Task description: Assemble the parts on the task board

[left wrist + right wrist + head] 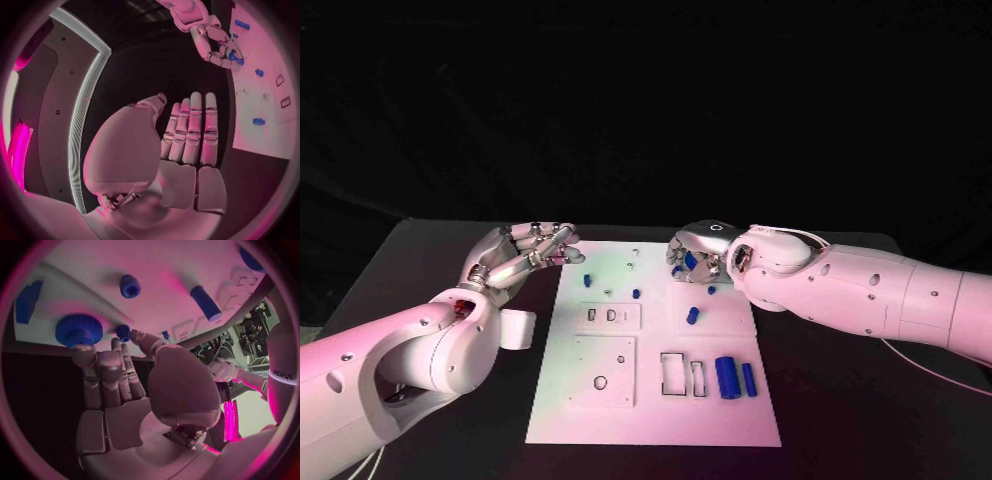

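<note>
The white task board [653, 400] lies in the middle of the black table. My right hand [697, 255] is over its far right corner, fingertips part open at a blue toothed gear [79, 330] that sits against the board [156, 270]. From the left wrist view the same gear [235, 57] shows between the right hand's fingertips [215, 45]. My left hand [524, 255] hovers just off the board's far left edge, fingers spread, holding nothing. Two blue cylinders [727, 377] [749, 379] lie near the board's front right.
Small blue pegs [587, 279] [636, 294] [692, 315] are on the board's far half, with rectangular slots [682, 372] and a round hole [600, 382] nearer me. A blue cylinder [205, 302] and a blue peg [130, 286] are close to the right hand. Bare black table flanks the board.
</note>
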`<action>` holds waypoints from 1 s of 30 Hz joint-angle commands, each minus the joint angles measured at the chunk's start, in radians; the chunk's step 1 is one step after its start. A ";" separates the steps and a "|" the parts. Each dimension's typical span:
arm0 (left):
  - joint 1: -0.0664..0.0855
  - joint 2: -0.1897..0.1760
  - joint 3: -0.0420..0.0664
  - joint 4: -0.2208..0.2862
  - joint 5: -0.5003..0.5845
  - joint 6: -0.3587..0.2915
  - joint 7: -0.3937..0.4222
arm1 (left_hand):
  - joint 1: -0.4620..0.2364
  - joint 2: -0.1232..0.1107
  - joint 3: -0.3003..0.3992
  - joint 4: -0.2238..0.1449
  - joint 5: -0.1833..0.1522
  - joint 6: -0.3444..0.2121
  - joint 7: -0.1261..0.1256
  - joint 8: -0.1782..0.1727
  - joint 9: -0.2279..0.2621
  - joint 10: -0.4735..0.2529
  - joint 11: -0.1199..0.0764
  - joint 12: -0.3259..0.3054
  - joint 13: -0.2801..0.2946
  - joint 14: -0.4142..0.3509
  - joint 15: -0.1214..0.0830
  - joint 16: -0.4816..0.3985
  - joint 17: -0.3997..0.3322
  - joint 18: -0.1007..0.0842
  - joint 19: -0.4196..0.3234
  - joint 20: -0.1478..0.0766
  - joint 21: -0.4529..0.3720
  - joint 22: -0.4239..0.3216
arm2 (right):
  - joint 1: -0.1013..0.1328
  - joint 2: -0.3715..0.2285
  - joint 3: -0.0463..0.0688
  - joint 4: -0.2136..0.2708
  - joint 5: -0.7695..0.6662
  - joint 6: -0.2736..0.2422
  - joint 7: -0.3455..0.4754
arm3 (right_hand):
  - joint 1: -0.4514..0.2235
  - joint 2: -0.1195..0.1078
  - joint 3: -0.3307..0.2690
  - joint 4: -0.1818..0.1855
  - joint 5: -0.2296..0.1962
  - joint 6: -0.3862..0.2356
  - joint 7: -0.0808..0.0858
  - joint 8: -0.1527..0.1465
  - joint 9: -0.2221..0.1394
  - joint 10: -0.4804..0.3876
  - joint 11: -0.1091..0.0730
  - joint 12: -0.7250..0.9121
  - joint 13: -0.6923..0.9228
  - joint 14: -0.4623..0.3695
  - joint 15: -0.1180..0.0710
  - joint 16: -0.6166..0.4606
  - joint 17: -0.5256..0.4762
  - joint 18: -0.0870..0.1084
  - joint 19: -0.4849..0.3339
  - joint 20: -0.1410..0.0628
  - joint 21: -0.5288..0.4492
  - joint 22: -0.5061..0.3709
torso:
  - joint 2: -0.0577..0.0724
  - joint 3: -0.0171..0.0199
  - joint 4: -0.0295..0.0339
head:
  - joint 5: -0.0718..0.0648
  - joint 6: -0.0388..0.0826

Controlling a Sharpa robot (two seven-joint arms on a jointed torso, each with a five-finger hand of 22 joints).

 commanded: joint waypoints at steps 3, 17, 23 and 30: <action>0.001 0.001 0.001 -0.002 0.008 0.022 -0.003 | 0.006 -0.007 0.007 0.001 -0.005 -0.004 0.002 -0.004 0.000 -0.002 0.007 -0.007 0.000 0.002 0.003 0.006 0.002 0.013 0.006 0.000 0.007 0.000 | -0.001 -0.003 0.000 0.003 -0.009 0.013 -0.013 | 0.003 0.009 0.018 0.002 -0.008 0.015 -0.001 -0.002 0.005 0.014 -0.003 0.005 -0.002 0.011 -0.002 0.027 0.027 -0.015 0.023 -0.003 0.028 0.038 | 0.004 0.0005 -0.0003 | -0.004 -0.002; 0.001 0.001 0.001 -0.005 0.010 0.030 -0.018 | 0.010 -0.005 0.015 -0.004 -0.004 -0.007 0.004 -0.006 0.000 -0.004 0.008 -0.013 0.000 0.001 0.004 0.007 0.006 0.013 0.007 -0.001 0.008 0.000 | -0.002 -0.009 0.000 0.005 -0.012 0.007 -0.027 | 0.029 0.018 0.058 -0.006 -0.043 0.042 -0.015 0.014 0.026 0.051 -0.017 0.022 0.004 0.023 -0.014 0.092 0.090 -0.031 0.070 -0.014 0.099 0.139 | 0.008 0.0007 0.0025 | -0.005 0.000; 0.001 0.001 0.001 -0.006 0.010 0.032 -0.021 | 0.011 -0.004 0.017 -0.006 -0.004 -0.007 0.004 -0.007 0.000 -0.004 0.008 -0.014 0.000 0.000 0.004 0.007 0.007 0.013 0.007 -0.001 0.008 -0.001 | -0.003 -0.010 0.000 0.010 -0.012 -0.049 -0.016 | 0.061 0.039 0.091 -0.024 -0.068 0.067 -0.025 0.033 0.048 0.079 -0.028 0.035 0.012 0.028 -0.022 0.127 0.125 -0.039 0.094 -0.020 0.137 0.193 | 0.009 -0.0002 0.0020 | -0.004 -0.001; 0.001 0.002 0.001 -0.006 0.011 0.033 -0.022 | 0.012 -0.003 0.018 -0.007 -0.004 -0.007 0.004 -0.007 0.000 -0.004 0.008 -0.015 0.000 0.000 0.004 0.008 0.007 0.013 0.007 -0.001 0.009 -0.001 | -0.003 -0.013 0.001 0.032 -0.004 -0.146 -0.003 | 0.074 0.048 0.105 -0.037 -0.071 0.081 -0.031 0.048 0.070 0.098 -0.036 0.045 0.022 0.033 -0.028 0.154 0.152 -0.047 0.119 -0.027 0.172 0.245 | 0.010 -0.0002 0.0031 | -0.003 0.004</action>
